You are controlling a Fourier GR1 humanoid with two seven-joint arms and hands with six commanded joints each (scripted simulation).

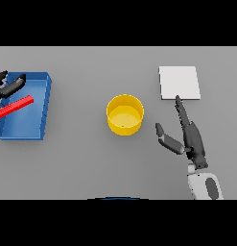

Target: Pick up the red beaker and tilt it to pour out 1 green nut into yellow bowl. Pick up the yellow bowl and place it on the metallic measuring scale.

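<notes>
The yellow bowl stands upright at the table's middle, with a tiny green speck on its floor near the front wall. A red beaker lies on its side inside the blue tray at the far left. My left hand hovers just behind the beaker over the tray's back corner, fingers loosely extended and holding nothing. To the right of the bowl is my right hand, open and a short gap from it, its fingers pointing at the pale square scale and its thumb spread toward the bowl.
The blue tray's walls enclose the beaker on the left. The scale lies flat at the back right, with the longest finger of the right hand reaching its front edge.
</notes>
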